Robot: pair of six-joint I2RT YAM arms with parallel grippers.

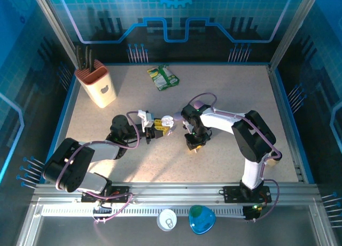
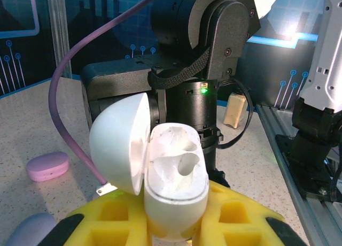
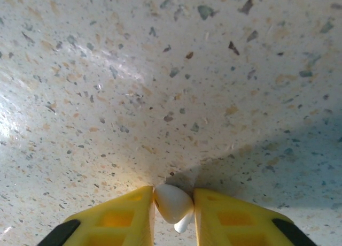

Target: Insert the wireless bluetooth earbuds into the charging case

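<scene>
Right gripper (image 3: 173, 209) part open around a white earbud (image 3: 171, 201) close over the speckled table (image 3: 160, 69), left gripper (image 2: 173, 220) clamped on the white charging case (image 2: 176, 190), held upright with lid (image 2: 120, 141) swung open and both sockets (image 2: 184, 163) exposed, a pink case (image 2: 48, 166) lying on the table off to its side.

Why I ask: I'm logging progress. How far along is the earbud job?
Done: the white charging case sits in the left claw, lid open, both wells empty. Under way: the right claw is part open around a white earbud close to the tabletop. Left: carrying it over, seating it, then filling the other well.
</scene>
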